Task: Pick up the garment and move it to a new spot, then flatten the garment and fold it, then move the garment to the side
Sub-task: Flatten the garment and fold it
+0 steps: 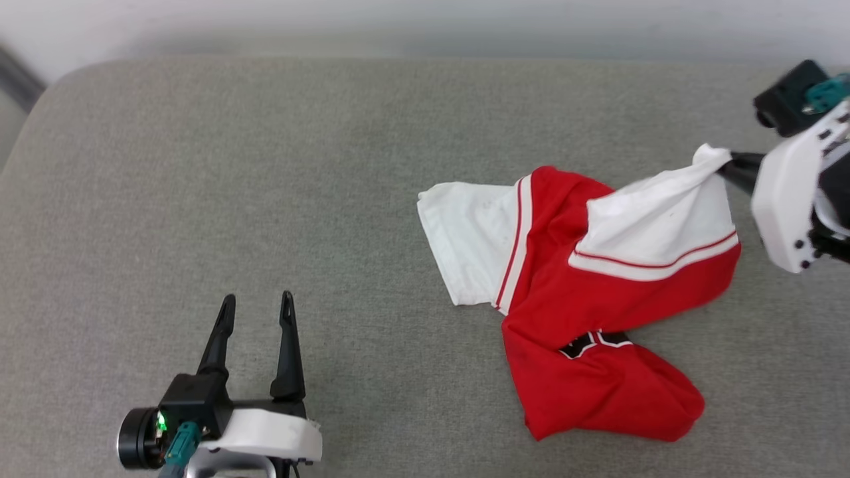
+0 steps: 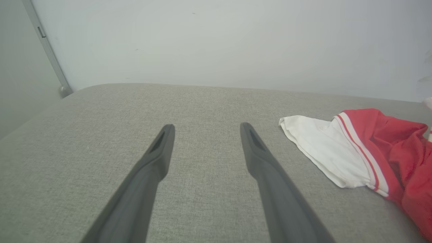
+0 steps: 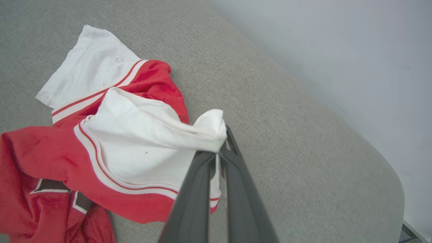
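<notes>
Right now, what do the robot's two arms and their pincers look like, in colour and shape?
The left pincer has two long, dark, tapering fingers on a black block, with a white shell, a small green light and a teal plug behind. The right pincer has the same dark fingers; its white cover bears small dark holes, beside a teal connector.

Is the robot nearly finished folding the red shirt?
Not nearly. Done: the right gripper is shut on one white sleeve of the garment. In hand: that sleeve is lifted, the rest lies crumpled on the grey cushion. Left: moving, flattening, folding, setting aside. The left gripper is open, apart from it.
</notes>
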### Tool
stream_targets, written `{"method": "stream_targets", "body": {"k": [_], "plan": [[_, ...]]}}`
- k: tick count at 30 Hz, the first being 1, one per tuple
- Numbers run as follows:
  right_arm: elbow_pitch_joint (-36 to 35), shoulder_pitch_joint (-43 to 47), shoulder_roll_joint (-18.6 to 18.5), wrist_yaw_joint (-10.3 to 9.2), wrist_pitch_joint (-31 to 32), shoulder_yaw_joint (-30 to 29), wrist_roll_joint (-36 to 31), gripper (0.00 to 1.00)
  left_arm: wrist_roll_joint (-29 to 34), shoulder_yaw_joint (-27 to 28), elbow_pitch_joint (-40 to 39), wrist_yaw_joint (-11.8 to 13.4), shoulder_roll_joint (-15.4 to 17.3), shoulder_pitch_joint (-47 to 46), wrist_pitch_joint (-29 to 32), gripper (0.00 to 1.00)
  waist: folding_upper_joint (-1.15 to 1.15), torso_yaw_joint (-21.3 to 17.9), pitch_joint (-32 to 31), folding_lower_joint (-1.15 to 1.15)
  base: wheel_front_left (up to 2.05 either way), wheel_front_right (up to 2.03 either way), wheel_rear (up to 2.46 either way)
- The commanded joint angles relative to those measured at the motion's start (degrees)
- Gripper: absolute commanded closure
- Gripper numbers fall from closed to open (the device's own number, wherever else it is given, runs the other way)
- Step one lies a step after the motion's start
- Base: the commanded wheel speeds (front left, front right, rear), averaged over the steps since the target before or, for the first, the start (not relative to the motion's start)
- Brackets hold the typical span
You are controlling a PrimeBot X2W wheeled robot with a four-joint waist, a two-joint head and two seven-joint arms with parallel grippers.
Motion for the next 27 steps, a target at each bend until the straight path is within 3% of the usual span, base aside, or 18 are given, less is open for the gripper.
{"method": "stream_targets", "body": {"k": [1, 8, 14, 20, 25, 26, 27], "plan": [[-0.8, -0.8, -1.2, -0.04, -1.0, -0.1, 0.1, 1.0, 0.2, 0.2, 0.0, 0.2, 0.0, 0.8, -0.2, 0.0, 0.0, -1.2, -1.6, 0.0, 0.0, 0.0, 0.0], [-9.3, 8.7, -9.9, -0.04, -4.6, -1.1, 2.4, 1.0, -0.3, 1.0, -0.5, 1.0, 0.0, 4.0, -0.2, 0.0, 0.0, -3.1, -4.8, 0.0, 0.0, 0.0, 0.0], [-9.1, 22.8, -14.7, -0.04, -6.1, -1.4, 4.5, 1.0, -0.2, 1.6, -0.9, 1.0, 0.0, 5.4, -0.2, 0.0, 0.0, -5.1, -5.2, 0.0, 0.0, 0.0, 0.0], [-2.9, 36.5, -10.9, -0.04, -9.2, -2.1, 7.4, 1.0, 0.2, 1.8, -1.0, 0.5, 0.0, 4.2, -0.2, 0.0, 0.0, -5.7, -4.1, 0.0, 0.0, 0.0, 0.0], [3.1, 41.4, -6.1, -0.09, -12.9, -3.7, 6.0, 1.0, 0.5, 2.2, -0.5, 0.1, 0.0, 4.0, -0.2, 0.0, 0.0, -6.2, -3.8, 0.0, 0.0, 0.0, 0.0], [3.7, 41.4, -5.2, -0.09, -13.8, -4.6, 6.0, 0.64, 0.6, 2.4, -0.4, 0.1, 0.0, 4.2, -0.2, 0.0, 0.0, -6.4, -4.0, 0.0, 0.0, 0.0, 0.0], [4.0, 41.0, -4.8, -0.09, -14.9, -5.8, 5.6, 0.0, 0.6, 2.6, -0.4, 0.1, 0.0, 4.3, -0.2, 0.0, 0.0, -6.5, -4.2, 0.0, 0.0, 0.0, 0.0]]}}
